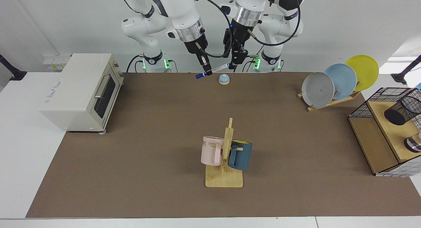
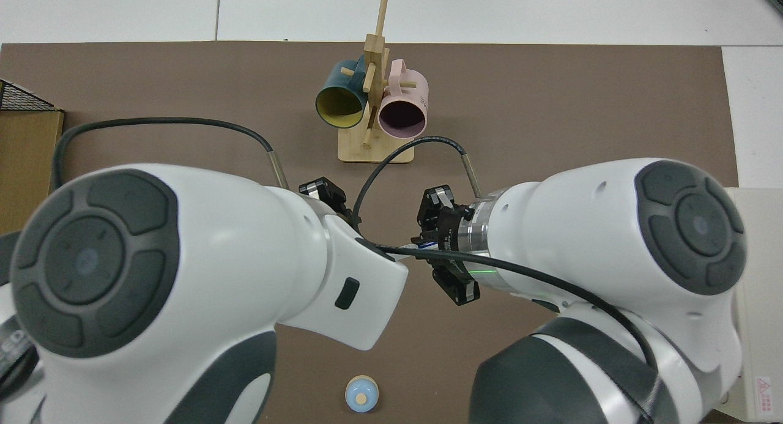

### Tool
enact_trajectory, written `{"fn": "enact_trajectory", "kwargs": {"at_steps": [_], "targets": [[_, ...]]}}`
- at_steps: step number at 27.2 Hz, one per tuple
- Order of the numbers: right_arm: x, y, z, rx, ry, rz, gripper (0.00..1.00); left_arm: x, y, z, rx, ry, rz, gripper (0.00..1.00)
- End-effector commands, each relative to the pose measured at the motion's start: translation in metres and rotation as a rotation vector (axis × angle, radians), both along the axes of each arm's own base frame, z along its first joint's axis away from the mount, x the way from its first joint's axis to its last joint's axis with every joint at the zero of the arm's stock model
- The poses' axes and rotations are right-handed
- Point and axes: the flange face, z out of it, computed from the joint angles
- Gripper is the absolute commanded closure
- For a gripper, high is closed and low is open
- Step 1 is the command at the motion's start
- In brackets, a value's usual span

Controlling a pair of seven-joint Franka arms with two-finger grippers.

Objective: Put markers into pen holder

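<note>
My right gripper [image 1: 205,71] is shut on the marker [image 1: 215,69], gripping it near the dark blue cap and holding it tilted above the far edge of the mat. My left gripper [image 1: 233,66] has come across and sits at the marker's tail end; whether it touches the marker is unclear. From above, the left arm [image 2: 214,265] covers the marker, and parts of both grippers show. The pen holder [image 1: 403,111], a black mesh cup, leans on the wooden shelf at the right edge of the facing view.
A small blue bell [image 1: 224,79] sits just below the marker. A mug rack [image 1: 227,178] with a pink and a blue mug stands mid-mat. There is a toaster oven [image 1: 82,89] on one side and a plate rack [image 1: 332,101] and wire shelf frame [image 1: 361,106] on the other.
</note>
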Motion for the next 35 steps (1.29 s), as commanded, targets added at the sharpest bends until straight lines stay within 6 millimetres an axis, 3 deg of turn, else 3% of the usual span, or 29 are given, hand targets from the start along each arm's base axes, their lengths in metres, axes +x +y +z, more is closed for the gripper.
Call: {"fn": "enact_trajectory", "kwargs": {"at_steps": [1, 3, 9, 27, 35], "targets": [[-0.002, 0.005, 0.001, -0.026, -0.029, -0.005, 1.0, -0.009, -0.018, -0.012, 0.062, -0.021, 0.043, 0.34], [-0.008, 0.015, 0.0, -0.036, -0.034, 0.018, 1.0, -0.011, -0.022, -0.011, 0.062, -0.022, 0.066, 0.34], [-0.009, 0.017, -0.001, -0.053, -0.044, 0.025, 1.0, -0.014, -0.032, -0.016, 0.074, -0.025, 0.084, 0.35], [-0.009, 0.017, -0.001, -0.06, -0.048, 0.027, 1.0, -0.016, -0.026, -0.037, 0.135, 0.005, 0.105, 0.41], [-0.009, 0.017, 0.0, -0.059, -0.05, 0.027, 1.0, -0.017, -0.027, -0.037, 0.139, 0.008, 0.103, 0.58]]}}
